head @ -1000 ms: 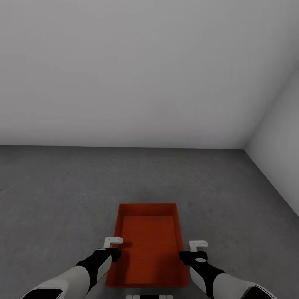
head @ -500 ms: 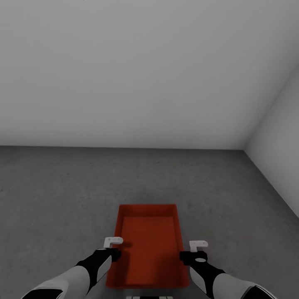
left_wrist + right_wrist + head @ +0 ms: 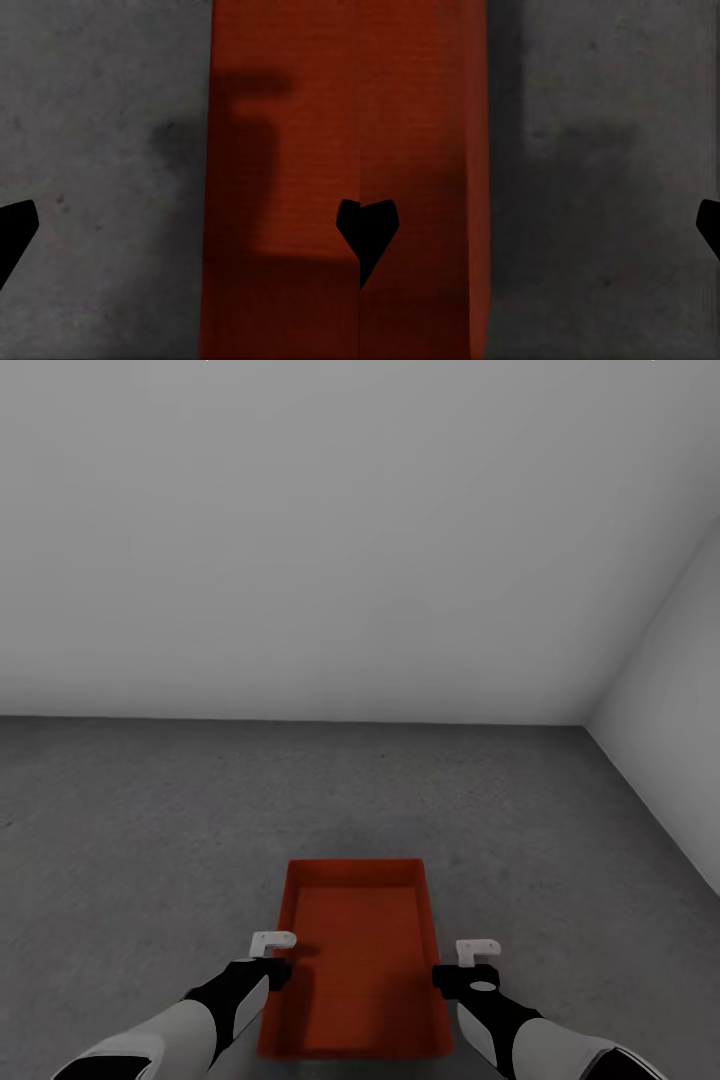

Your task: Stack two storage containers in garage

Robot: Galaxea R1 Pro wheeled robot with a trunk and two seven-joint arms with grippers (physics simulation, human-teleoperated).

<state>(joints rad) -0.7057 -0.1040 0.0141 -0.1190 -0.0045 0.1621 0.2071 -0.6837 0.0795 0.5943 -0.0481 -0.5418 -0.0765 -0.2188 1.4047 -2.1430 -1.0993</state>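
One storage container [image 3: 355, 965] lies on the garage floor [image 3: 150, 830].
My left gripper [image 3: 272, 952] and right gripper [image 3: 478, 961] stand spread apart, holding nothing.

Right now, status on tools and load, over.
Both tools open: left tool, right tool, straddling the side walls of the orange-red rectangular storage container. Container on the dark grey concrete floor. Nothing in the way.

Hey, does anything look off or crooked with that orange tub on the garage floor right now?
Nothing stands out. The orange tub sits level and empty on the grey concrete floor, squarely between the open left gripper and right gripper.
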